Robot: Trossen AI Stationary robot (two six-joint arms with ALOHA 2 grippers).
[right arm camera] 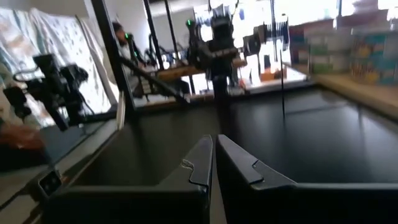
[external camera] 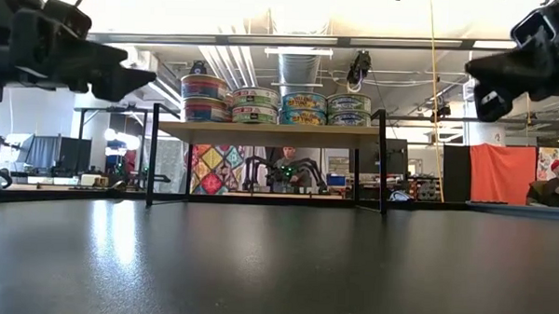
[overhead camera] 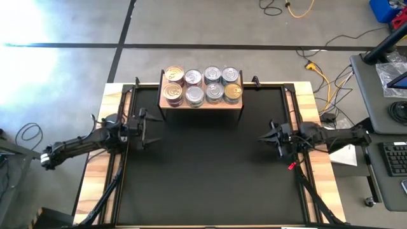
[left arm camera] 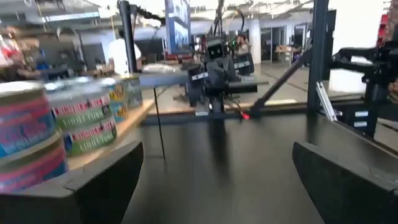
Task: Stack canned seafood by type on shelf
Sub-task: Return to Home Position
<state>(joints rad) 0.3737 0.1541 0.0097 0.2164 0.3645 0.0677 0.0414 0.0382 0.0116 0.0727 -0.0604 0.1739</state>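
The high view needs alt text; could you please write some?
Canned seafood stands in two rows of four on the shelf at the table's far edge. The open left gripper and shut right gripper hover empty near the sides.

We see strong glare washing the floor (overhead camera: 38, 38) left of the shelf (overhead camera: 202, 105); ceiling lights (external camera: 293, 38) reflect off the black table (external camera: 276, 269) before it.

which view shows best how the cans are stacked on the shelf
The low view: it looks level at the shelf, showing four stacks of cans side on, each two high. The high view shows only lids, eight in two rows. The left wrist view catches one end; the right wrist view, a far edge.
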